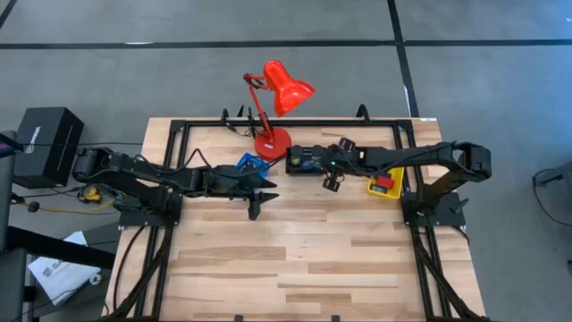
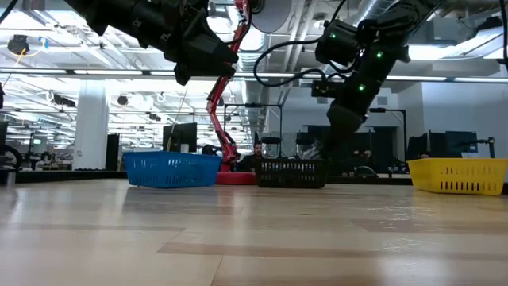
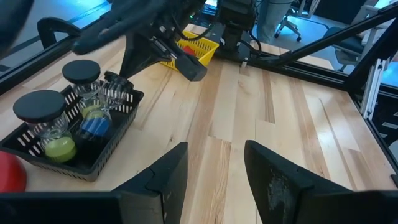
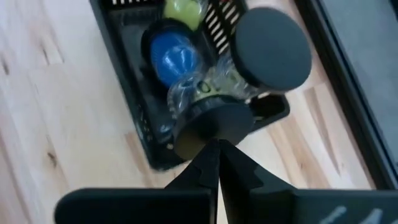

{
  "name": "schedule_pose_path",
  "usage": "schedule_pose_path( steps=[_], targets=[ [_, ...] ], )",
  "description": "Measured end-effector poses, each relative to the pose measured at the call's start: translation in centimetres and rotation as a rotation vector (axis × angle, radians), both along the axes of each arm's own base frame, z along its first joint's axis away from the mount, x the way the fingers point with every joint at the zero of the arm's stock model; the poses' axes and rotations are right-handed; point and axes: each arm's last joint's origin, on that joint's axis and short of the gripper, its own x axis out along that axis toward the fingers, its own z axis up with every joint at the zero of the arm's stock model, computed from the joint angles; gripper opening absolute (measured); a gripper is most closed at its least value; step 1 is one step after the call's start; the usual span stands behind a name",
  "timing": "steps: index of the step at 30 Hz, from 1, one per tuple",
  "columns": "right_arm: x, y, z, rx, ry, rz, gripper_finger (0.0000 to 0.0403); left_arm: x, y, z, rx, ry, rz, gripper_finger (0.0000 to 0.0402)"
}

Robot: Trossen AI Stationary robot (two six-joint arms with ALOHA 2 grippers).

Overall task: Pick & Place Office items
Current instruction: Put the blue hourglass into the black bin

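- High view: the right claw (image 1: 332,177) hangs at the right end of the black basket (image 1: 306,161). The left claw (image 1: 257,204) waits over the bare surface (image 1: 304,259), well to the basket's left and forward of it. The red lamp (image 1: 273,139) stands just left of the basket, and the yellow bin (image 1: 386,186) is to its right.
- Low view: the right arm comes down beside the basket, with its tip low and close to the rim. The jars inside can be partly made out here.
- Left wrist view: the left claw is spread and holds nothing. Three capped jars (image 3: 40,118) sit in the basket, two upright and one clear one lying over.
- Right wrist view: the right claw's fingers are pressed together with no gap. Their tip sits at the rim of a black cap (image 4: 214,127) on a jar at the basket's near wall. Whether they pinch that cap edge cannot be told. A second cap (image 4: 273,46) lies deeper in the basket.
- Handling note, as a judgement: the step looks like a pick or a release at the basket. To do it well, spread the fingers wide enough to straddle the cap. Centre them over it, stay clear of the basket wall, and lift straight up so the neighbouring jars stay put.
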Motion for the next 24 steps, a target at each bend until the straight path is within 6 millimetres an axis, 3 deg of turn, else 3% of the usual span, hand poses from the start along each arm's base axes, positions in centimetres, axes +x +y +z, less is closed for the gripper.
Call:
schedule_pose_path(
  steps=[13,16,24],
  targets=[
    [1.3,-0.6,0.6,-0.004,-0.146,0.073,0.0000,0.0,0.0,0.0,-0.002,-0.004,-0.004,0.0153],
    [1.5,-0.5,0.8,-0.037,-0.115,0.135,0.0000,0.0,0.0,0.0,-0.002,-0.004,-0.004,0.0153],
    [2.2,-0.7,3.1,-0.050,-0.137,0.137,0.0000,0.0,0.0,0.0,-0.002,-0.003,-0.004,0.0153]
  ],
)
